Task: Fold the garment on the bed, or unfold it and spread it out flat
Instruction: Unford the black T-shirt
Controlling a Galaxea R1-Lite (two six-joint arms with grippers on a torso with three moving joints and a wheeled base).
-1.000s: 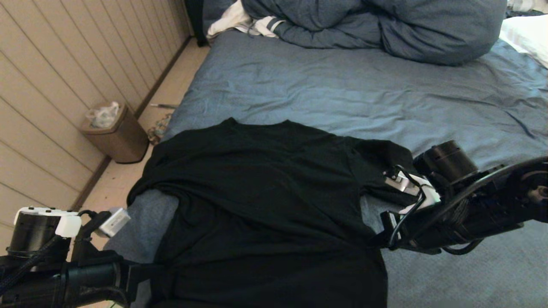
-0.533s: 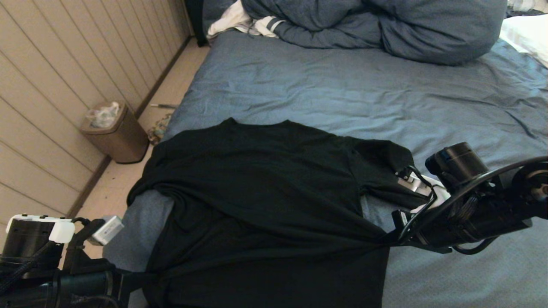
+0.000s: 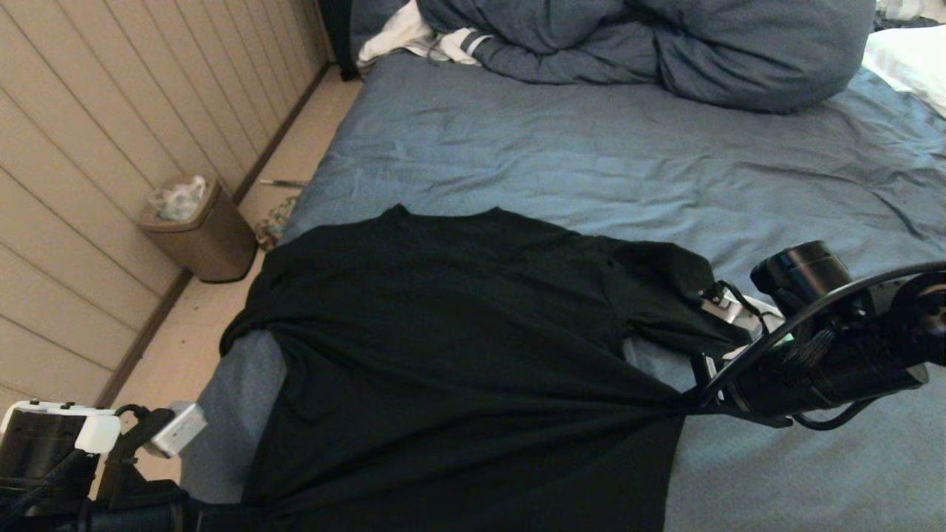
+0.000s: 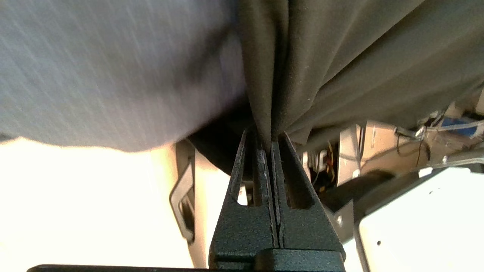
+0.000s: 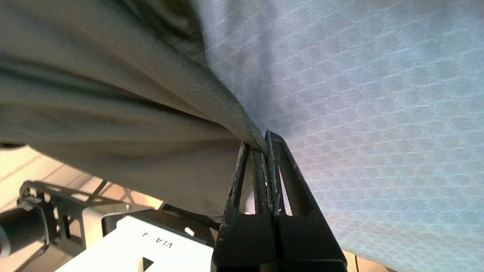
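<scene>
The garment (image 3: 458, 332), a black T-shirt with its plain side up, lies near the front edge of the bed (image 3: 591, 162), collar pointing away from me. Its lower part is pulled taut between my two grippers. My left gripper (image 3: 244, 510) is at the bottom left, shut on a bunched fold of the garment (image 4: 268, 94); its fingers (image 4: 287, 166) pinch the cloth at the tips. My right gripper (image 3: 684, 406) is at the shirt's right side, shut on the garment's side edge below the sleeve, with the fingers (image 5: 281, 162) clamped over the edge. The print is hidden.
A bulky blue duvet (image 3: 650, 44) and white striped clothing (image 3: 421, 37) lie at the far end of the bed. A brown waste bin (image 3: 196, 229) stands on the floor by the panelled wall on the left. A white pillow (image 3: 909, 59) is at the far right.
Both grippers have moved outward, but only the left toward me, the left lower and the right further right. The shirt's lower part has been stretched wider and tauter between them.
</scene>
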